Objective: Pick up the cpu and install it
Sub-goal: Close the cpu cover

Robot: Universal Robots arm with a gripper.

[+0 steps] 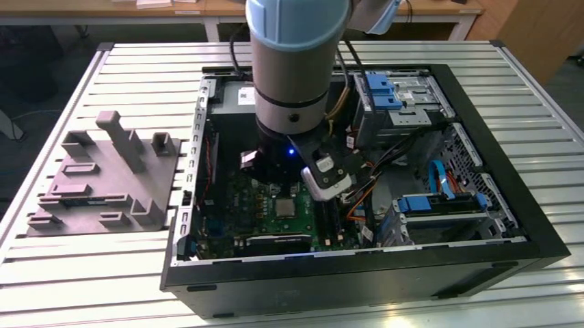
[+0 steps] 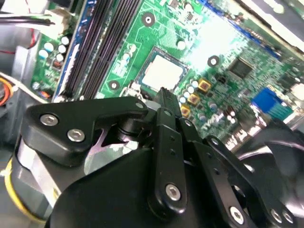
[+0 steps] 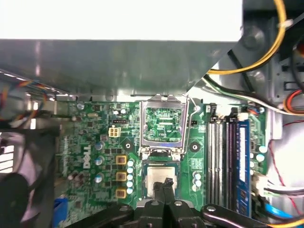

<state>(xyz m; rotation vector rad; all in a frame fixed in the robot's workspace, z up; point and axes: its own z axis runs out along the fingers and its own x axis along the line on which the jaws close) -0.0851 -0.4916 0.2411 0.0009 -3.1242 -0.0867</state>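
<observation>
The black two-finger gripper (image 3: 166, 182) has its fingers pressed together with nothing between them. Its tips hang over one edge of the cpu (image 3: 158, 176), a small flat square chip with a pale silvery metal top. I cannot tell whether they touch it. The cpu lies flat in its socket on the green circuit board (image 3: 95, 142), beside the rows of long black memory slots (image 3: 221, 152). The socket's thin metal hold-down frame (image 3: 164, 121) stands swung open next to it.

In the exterior view the board sits in the bottom of a large black computer case (image 1: 538, 239) lying on its side. The case rests on a silvery ribbed aluminium table (image 1: 91, 287). A grey moulded tray (image 1: 100, 184) lies on the same table, just beside the case on the exterior view's left. Beyond the table a pale wooden desk with white legs (image 1: 182, 10) runs along the back of the room.
</observation>
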